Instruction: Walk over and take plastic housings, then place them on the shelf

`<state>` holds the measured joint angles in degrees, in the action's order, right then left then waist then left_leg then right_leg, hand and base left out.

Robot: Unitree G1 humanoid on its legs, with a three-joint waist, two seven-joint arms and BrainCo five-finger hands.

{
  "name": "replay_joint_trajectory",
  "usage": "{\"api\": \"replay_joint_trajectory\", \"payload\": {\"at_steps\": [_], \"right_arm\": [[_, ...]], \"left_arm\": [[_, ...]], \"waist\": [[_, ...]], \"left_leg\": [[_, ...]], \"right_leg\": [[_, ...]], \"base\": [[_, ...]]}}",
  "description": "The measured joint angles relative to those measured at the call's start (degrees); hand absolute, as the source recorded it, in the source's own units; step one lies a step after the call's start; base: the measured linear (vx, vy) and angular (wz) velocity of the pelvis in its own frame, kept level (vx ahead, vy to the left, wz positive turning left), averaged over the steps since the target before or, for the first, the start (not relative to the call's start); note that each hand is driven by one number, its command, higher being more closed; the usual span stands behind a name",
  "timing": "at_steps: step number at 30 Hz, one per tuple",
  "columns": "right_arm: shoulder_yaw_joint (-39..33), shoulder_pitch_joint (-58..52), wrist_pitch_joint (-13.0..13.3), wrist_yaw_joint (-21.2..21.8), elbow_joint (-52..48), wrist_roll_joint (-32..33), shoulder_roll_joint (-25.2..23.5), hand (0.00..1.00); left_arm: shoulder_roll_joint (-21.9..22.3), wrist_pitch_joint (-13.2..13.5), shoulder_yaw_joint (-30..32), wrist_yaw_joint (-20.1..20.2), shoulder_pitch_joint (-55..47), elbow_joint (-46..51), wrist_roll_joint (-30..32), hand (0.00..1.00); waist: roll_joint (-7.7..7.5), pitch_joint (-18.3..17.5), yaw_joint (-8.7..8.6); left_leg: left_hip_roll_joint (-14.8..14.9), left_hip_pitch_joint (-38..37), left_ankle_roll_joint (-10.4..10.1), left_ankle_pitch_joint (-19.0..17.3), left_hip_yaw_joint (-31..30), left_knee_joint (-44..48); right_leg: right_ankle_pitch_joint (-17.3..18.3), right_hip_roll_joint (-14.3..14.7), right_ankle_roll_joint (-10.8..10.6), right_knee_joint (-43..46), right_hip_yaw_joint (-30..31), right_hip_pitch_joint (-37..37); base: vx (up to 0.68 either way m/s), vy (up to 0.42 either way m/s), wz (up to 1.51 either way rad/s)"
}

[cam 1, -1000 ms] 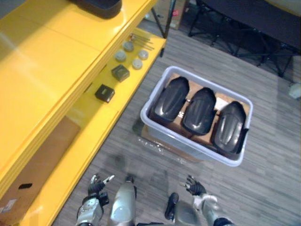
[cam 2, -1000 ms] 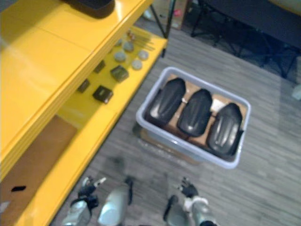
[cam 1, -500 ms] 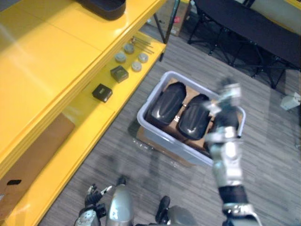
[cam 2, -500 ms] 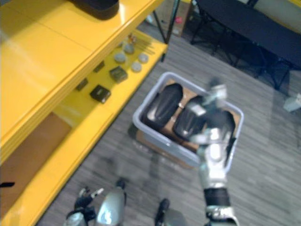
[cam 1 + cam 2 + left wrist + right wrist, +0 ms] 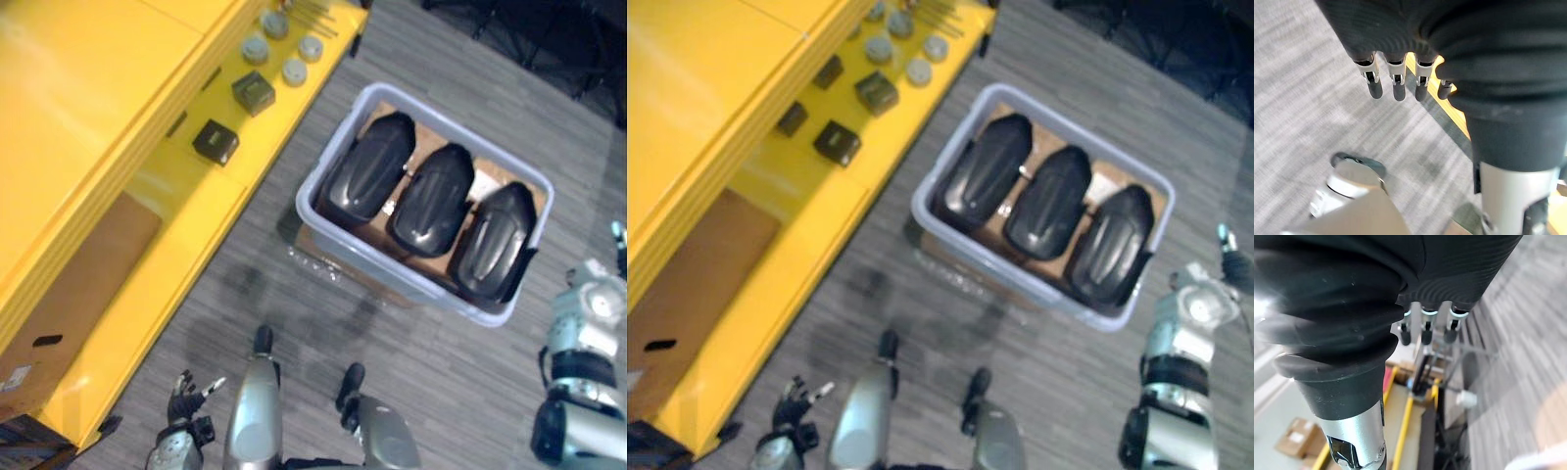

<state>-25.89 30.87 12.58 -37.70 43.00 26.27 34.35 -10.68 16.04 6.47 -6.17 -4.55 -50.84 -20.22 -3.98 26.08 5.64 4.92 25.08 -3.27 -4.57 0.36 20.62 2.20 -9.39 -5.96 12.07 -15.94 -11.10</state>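
Note:
Three black plastic housings (image 5: 367,178) (image 5: 434,199) (image 5: 495,238) lie side by side in a pale grey bin (image 5: 392,272) on the floor. The yellow shelf (image 5: 88,127) runs along the left. My right arm comes up at the right edge, just right of the bin. Its hand (image 5: 1234,264) reaches past the bin's near right corner, and its fingers (image 5: 1425,335) point straight out and hold nothing. My left hand (image 5: 186,394) hangs low at the lower left beside the shelf's front, fingers (image 5: 1396,85) relaxed and empty.
On the lower yellow shelf board (image 5: 186,211) lie four small dark boxes (image 5: 216,142) (image 5: 253,91) and several grey discs (image 5: 294,70). A brown cardboard sheet (image 5: 69,284) lies on the lowest level. The bin stands on a flat cardboard piece (image 5: 318,257). Grey floor surrounds it.
My right arm, stretched over the bin half a second ago, has swung out to the bin's right side. The view has shifted nearer to the bin. The housings stay in place.

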Motion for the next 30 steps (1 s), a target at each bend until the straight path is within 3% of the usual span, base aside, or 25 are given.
{"api": "replay_joint_trajectory", "payload": {"at_steps": [4, 11, 22, 30], "right_arm": [[0.03, 1.30, -1.84, 1.11, 7.99, 0.05, 3.38, 0.00], [-0.19, 2.98, -6.25, 5.97, 17.50, 2.42, 4.85, 0.00], [-0.21, 7.38, -7.83, 8.74, 21.20, 2.14, 7.47, 0.00], [1.42, 10.91, -10.29, 8.70, 21.08, 1.60, 10.01, 0.00]], "left_arm": [[0.04, 0.62, -0.19, -0.02, 0.95, 0.03, -2.00, 0.00], [0.48, 2.23, -1.18, 0.16, 2.15, 0.02, -2.36, 0.00], [2.82, 4.58, -5.29, 2.27, 4.04, 0.19, -4.62, 0.00], [4.76, 5.13, -5.45, 3.78, 4.20, 0.21, -5.17, 0.00]], "waist": [[1.40, 0.97, -0.04], [2.71, 1.80, 0.27], [6.25, 3.57, 1.67], [7.42, 3.90, 2.12]], "left_leg": [[-1.22, 2.45, 0.28, 0.64, -1.22, 0.28], [-2.63, 5.61, 0.28, 1.66, -3.10, 1.05], [-4.45, 9.25, 0.35, 2.71, -4.29, 2.00], [-4.71, 11.98, 0.41, 2.75, -4.55, 3.82]], "right_leg": [[1.58, -1.05, -0.29, 2.13, -0.03, -2.57], [4.28, -2.48, -0.90, 6.22, -1.18, -5.98], [7.46, -5.13, -0.99, 13.98, -1.35, -11.79], [8.75, -5.79, -1.10, 16.91, -1.29, -14.71]], "base": [[-0.01, 0.022, 0.13], [-0.01, 0.006, 0.18], [-0.01, 0.001, 0.09], [-0.01, 0.002, 0.04]]}}
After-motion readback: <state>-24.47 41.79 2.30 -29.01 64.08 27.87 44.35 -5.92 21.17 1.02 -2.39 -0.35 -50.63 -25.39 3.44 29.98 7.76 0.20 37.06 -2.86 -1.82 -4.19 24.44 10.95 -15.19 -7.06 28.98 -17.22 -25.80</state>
